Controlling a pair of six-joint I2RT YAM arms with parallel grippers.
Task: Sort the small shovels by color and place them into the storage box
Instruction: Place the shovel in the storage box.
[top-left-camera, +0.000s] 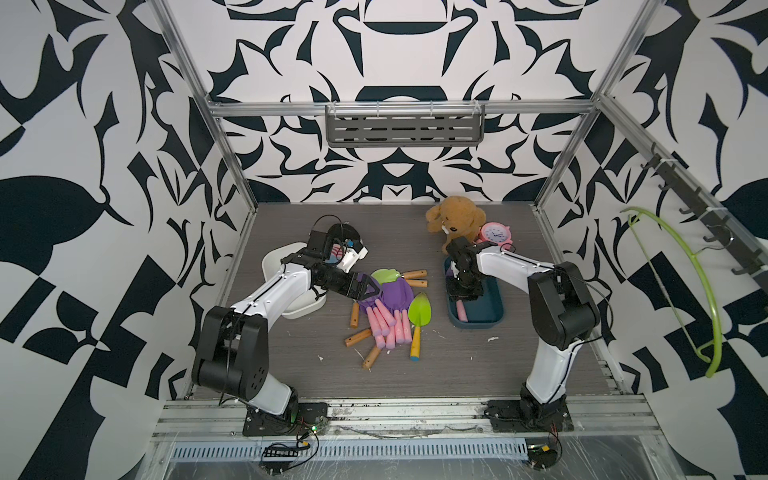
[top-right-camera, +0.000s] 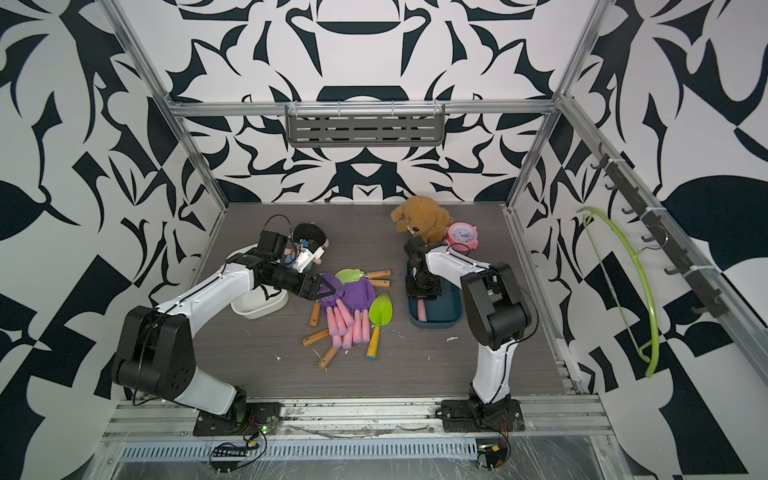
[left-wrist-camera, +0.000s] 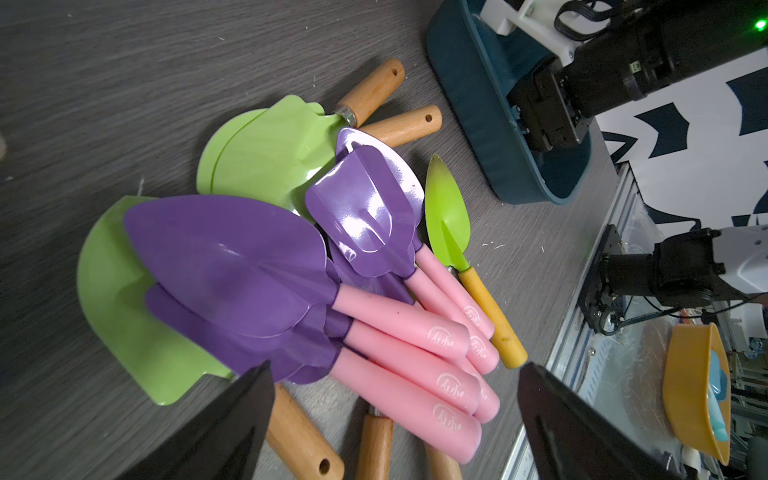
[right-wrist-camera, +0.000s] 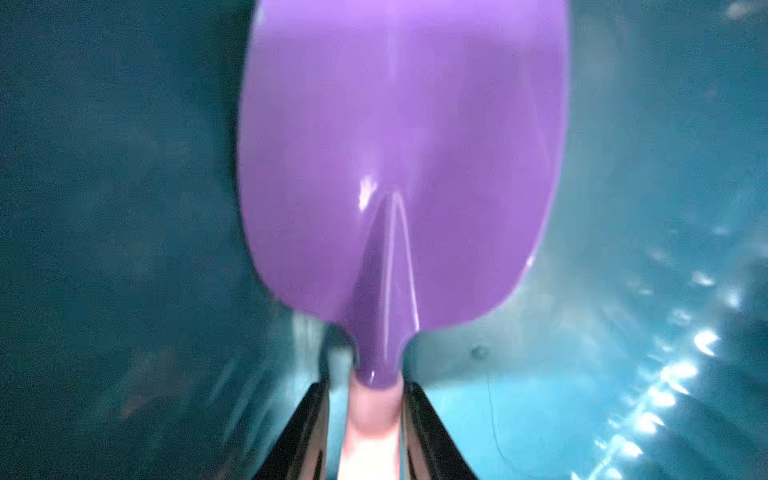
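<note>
With the purple shovel lying in the teal storage box at right, long axis near-to-far and blade toward the far end, the right gripper flanks its pink handle with narrowly parted jaws (pinching or free, I cannot tell), so rising too soon could drag it out.

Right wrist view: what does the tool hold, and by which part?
The right tool flanks the purple shovel at its pink handle, right next to the blade; whether it grips cannot be told.
</note>
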